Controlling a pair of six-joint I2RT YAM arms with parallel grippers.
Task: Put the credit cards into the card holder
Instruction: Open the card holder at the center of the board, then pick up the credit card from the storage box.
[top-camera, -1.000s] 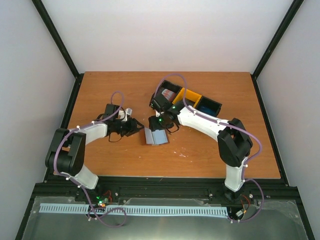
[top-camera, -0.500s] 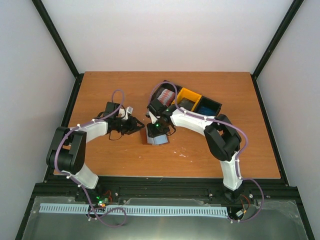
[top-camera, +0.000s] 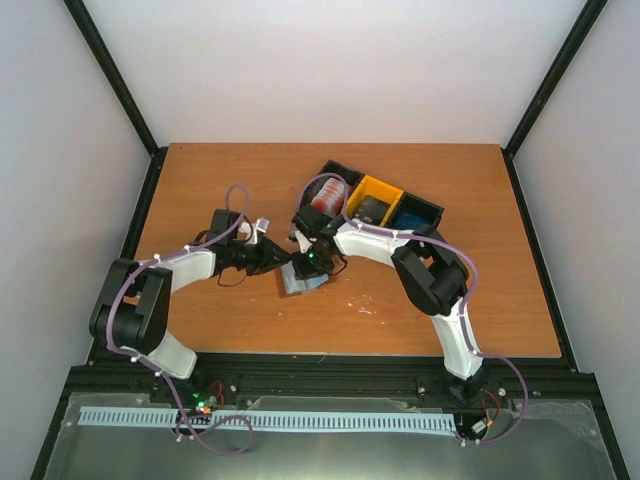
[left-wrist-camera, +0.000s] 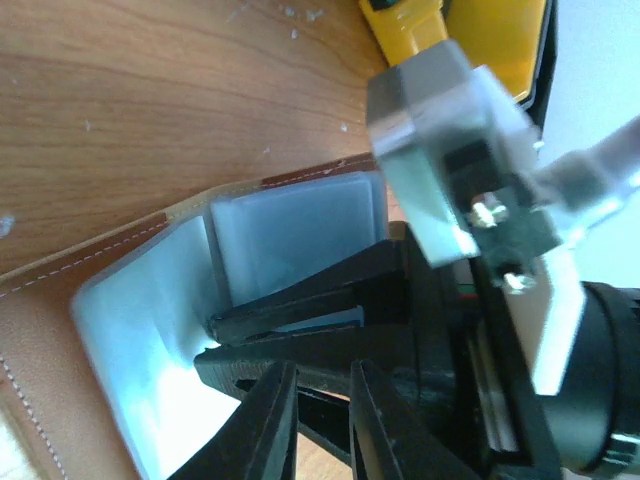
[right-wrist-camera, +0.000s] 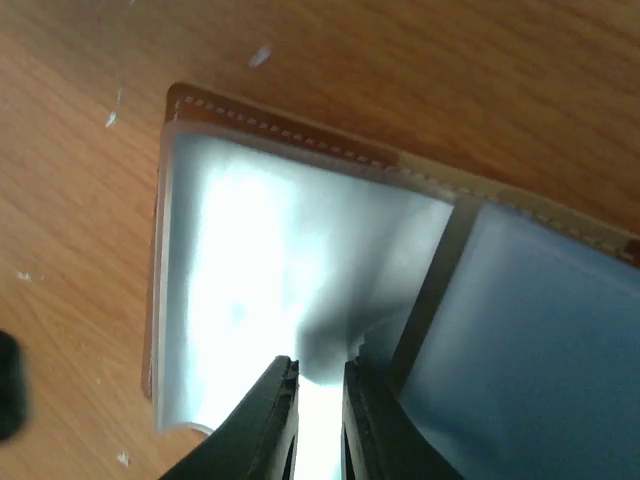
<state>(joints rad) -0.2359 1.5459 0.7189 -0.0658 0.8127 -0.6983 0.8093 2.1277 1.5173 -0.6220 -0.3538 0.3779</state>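
Note:
The card holder (top-camera: 300, 283) lies open on the table, brown outside with grey-blue lining (left-wrist-camera: 290, 225) (right-wrist-camera: 250, 250). My right gripper (top-camera: 308, 264) (right-wrist-camera: 318, 362) presses down into the lining, its jaws nearly together, and the left wrist view shows a thin pale layer of lining pinched between its fingers (left-wrist-camera: 300, 345). My left gripper (top-camera: 283, 260) (left-wrist-camera: 322, 368) sits at the holder's left edge, right against the right gripper. Its jaws stand a narrow gap apart, and what lies between them is hidden. The credit cards (top-camera: 335, 191) sit in stacks in the bins behind.
A row of three bins stands at the back right: a black one (top-camera: 330, 172) with red-and-white cards, a yellow one (top-camera: 372, 186) (left-wrist-camera: 490, 40) with dark cards, and a black one (top-camera: 428, 212) with blue cards. The two arms nearly touch over the holder.
Both grippers moved in onto the card holder and narrowed their jaws. The right arm swung left and down onto the lining. The holder shifted slightly left and turned.

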